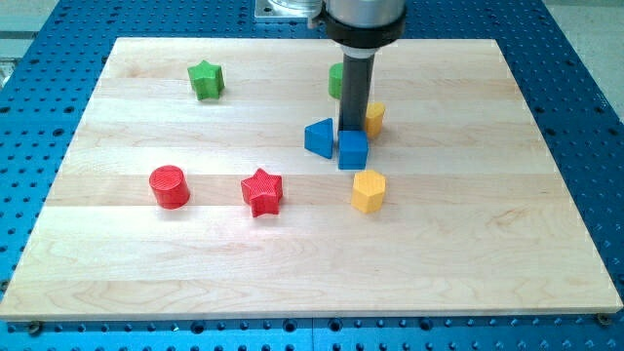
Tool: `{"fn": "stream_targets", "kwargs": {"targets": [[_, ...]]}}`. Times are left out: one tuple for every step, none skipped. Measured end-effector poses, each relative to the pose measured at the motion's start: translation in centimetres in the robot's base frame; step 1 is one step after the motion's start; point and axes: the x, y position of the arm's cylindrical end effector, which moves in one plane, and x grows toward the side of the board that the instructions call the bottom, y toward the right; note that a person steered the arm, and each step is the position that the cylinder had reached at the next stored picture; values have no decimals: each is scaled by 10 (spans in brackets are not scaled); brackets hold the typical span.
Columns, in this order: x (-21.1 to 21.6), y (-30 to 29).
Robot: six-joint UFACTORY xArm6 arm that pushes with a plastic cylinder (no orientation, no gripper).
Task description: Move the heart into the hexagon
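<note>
A yellow block (pixel 375 118), seemingly the heart, sits just right of my rod, partly hidden by it. The yellow hexagon (pixel 369 190) lies below it, towards the view's bottom. My tip (pixel 350 131) stands right behind the blue cube (pixel 352 150), between the blue triangle (pixel 319 138) on its left and the yellow heart on its right. The tip looks to be touching or nearly touching the heart's left side. The blue cube lies between the heart and the hexagon.
A green block (pixel 335 80) is partly hidden behind the rod at the top. A green star (pixel 206 79) is at the upper left. A red cylinder (pixel 169 186) and a red star (pixel 261 191) lie at the lower left. The wooden board (pixel 487 244) rests on a blue perforated table.
</note>
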Motion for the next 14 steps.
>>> {"fn": "stream_targets", "kwargs": {"targets": [[-52,8],[-67,46],[-68,90],[-74,113],[-83,128],[-35,121],[23,117],[20,134],[6,216],[36,236],[37,166],[42,62],[44,25],[11,79]]}}
